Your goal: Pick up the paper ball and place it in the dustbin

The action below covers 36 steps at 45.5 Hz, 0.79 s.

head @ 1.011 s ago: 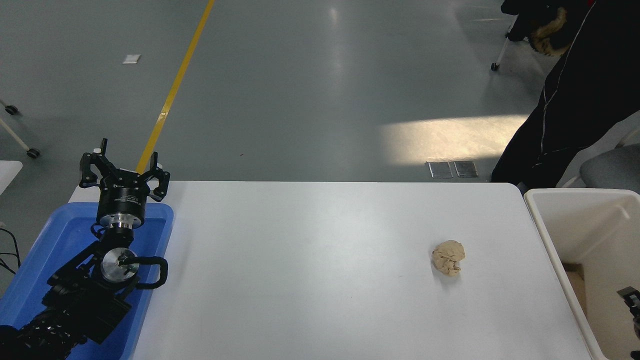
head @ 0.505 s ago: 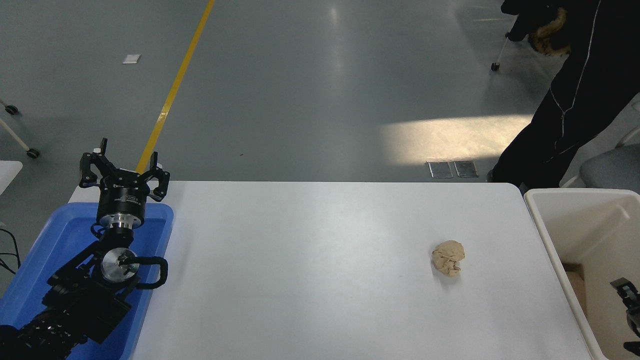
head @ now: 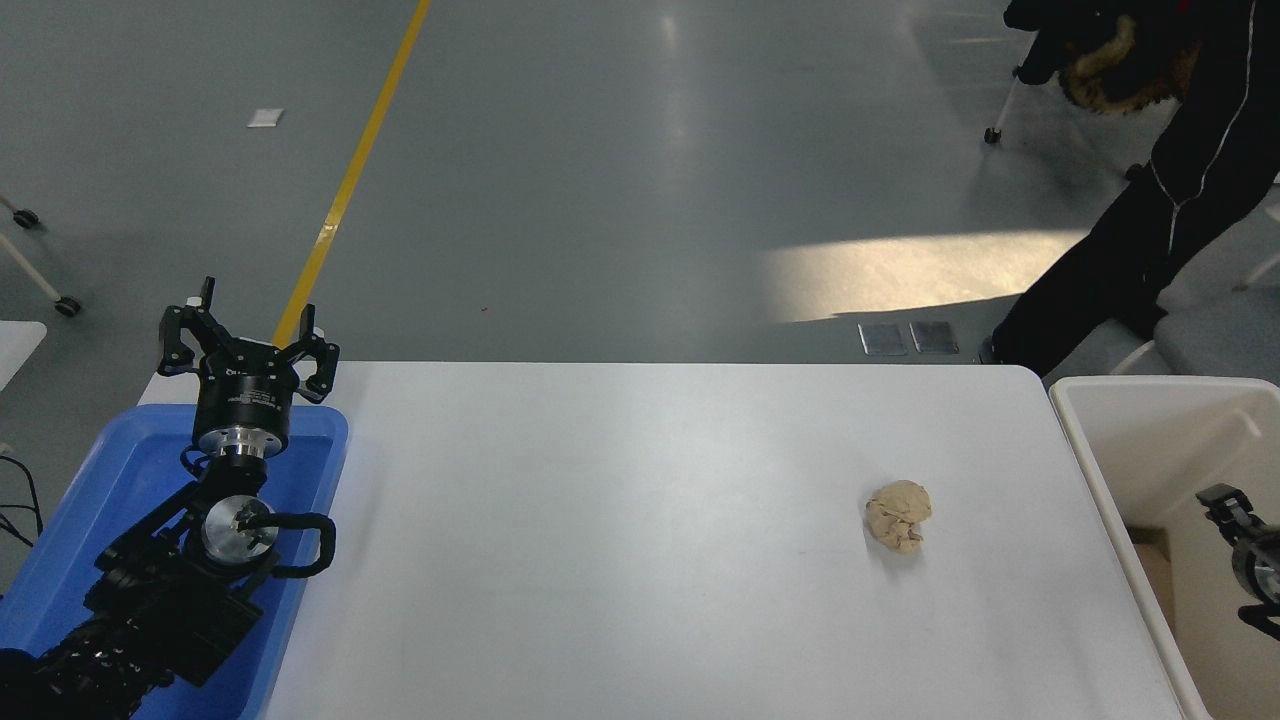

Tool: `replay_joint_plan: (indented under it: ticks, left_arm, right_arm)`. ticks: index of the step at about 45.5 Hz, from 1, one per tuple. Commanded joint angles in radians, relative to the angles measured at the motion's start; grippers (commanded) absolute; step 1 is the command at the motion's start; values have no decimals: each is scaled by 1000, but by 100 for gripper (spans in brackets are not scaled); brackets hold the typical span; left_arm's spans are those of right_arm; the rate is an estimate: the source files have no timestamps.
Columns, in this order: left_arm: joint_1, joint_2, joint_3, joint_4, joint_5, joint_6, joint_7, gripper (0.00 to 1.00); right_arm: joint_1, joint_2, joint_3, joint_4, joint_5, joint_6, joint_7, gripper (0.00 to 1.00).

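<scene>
Tan ball [head: 898, 514] lies alone on the white counter [head: 640, 540], right of centre, near the bin [head: 1090, 470] but apart from its rim. Right gripper [head: 1245, 550] shows only partly at the picture's edge, over the bin's inside; cannot tell whether it is clenched or released. Left gripper [head: 245, 335] parked over the blue tray [head: 110, 480], fingers spread, holding nothing.

Risks, as judged: the right arm must clear the rim to reach the ball, and could clip it. Crumpled paper is light; a off-centre close may nudge it away or pinch a loose fold only.
</scene>
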Motion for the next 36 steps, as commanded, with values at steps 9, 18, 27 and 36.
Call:
replay_joint_plan:
  ticks: [9,18,27,36]
  left_arm:
    - [0,0,0,0,0,-1,0,99]
    - [1,0,0,0,0,-1,0,99]
    - [1,0,0,0,0,-1,0,99]
    - [3,0,-1,0,-3,-1,0,99]
  right_arm:
    - [557,-115,-267,573,-163,6,-1,100]
    - [839,2,-445,837,-161,12,-1,100]
    - [1033,192,-536,1037,-160,23,1,100]
    - [1185,296,-527,1150,-153,119,5,100]
